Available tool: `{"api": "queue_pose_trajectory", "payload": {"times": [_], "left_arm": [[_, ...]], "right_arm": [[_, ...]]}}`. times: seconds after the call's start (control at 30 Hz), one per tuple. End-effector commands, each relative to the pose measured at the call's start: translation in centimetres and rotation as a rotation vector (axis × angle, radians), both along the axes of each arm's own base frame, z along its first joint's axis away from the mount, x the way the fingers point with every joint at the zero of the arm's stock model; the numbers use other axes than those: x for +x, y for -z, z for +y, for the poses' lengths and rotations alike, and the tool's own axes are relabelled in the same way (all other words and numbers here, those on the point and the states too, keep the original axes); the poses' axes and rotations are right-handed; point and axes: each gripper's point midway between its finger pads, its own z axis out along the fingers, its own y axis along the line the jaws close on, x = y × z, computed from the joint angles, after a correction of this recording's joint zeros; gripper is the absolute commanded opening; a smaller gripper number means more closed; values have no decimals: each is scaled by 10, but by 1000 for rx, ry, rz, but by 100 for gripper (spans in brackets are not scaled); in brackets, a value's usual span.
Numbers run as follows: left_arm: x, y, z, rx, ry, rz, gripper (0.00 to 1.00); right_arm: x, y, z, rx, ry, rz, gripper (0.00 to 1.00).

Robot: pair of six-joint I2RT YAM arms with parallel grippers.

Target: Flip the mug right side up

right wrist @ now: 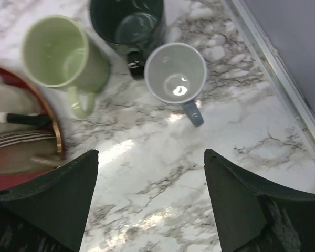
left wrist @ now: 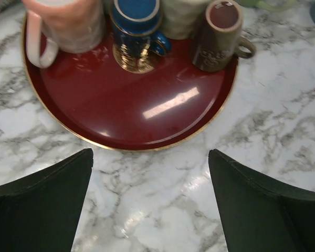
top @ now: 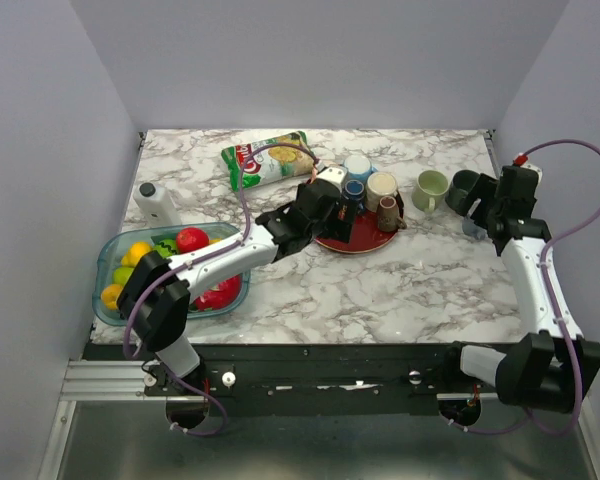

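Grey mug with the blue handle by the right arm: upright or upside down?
Upright. The grey mug shows its open mouth and empty inside from above, standing on the marble table.

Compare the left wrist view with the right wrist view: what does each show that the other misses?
Left wrist only: pink mug and blue mug on the red tray. Right wrist only: dark mug and white mug, mouths up, on the marble table. Both: the green mug, red tray and marble table.
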Motion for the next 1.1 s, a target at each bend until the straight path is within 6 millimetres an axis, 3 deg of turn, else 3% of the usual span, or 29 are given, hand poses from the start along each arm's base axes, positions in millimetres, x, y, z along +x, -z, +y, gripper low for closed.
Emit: {"api": "queue_pose_trajectory", "payload": {"times": [0.0, 0.07, 0.13, 0.2, 0.23, 0.27, 0.33, 0.4, 0.43, 0.5, 0.53, 0.73, 0.93, 1.03, 1.07], "left_arm": [[42, 19, 21, 127, 4, -6, 99], [65, 22, 35, 160, -4, -15, 99], [86, 39, 49, 206, -11, 1, 99], [101, 37, 48, 208, 13, -13, 99], [106, 48, 48, 224, 31, -1, 99], [116, 42, 45, 231, 68, -29, 99], [124, 57, 42, 268, 108, -13, 99], [134, 53, 37, 275, 151, -36, 99], [138, 64, 35, 287, 165, -21, 99], [146, 64, 33, 286, 187, -24, 99], [149, 73, 33, 295, 194, -10, 98], [170, 83, 36, 278, 174, 4, 93], [179, 91, 36, 257, 171, 4, 90], [178, 94, 34, 254, 189, 3, 82], [179, 93, 35, 250, 187, 5, 73]], "right_arm": [[-14, -21, 36, 122, -143, -71, 88], [-20, -22, 48, 155, -191, -87, 88], [-26, -26, 60, 187, -241, -112, 88], [-30, -26, 71, 221, -283, -125, 88], [-33, -30, 74, 232, -297, -139, 88], [-37, -28, 79, 252, -313, -138, 88], [-45, -37, 98, 321, -376, -168, 83], [-54, -42, 118, 405, -445, -188, 80], [-59, -45, 122, 423, -458, -205, 79], [-68, -55, 130, 442, -479, -244, 79], [-72, -57, 131, 444, -484, -252, 79], [-85, -70, 129, 414, -479, -266, 79], [-89, -70, 130, 415, -478, -264, 79], [-90, -67, 129, 416, -469, -253, 79], [-91, -67, 130, 417, -470, -253, 79]]}}
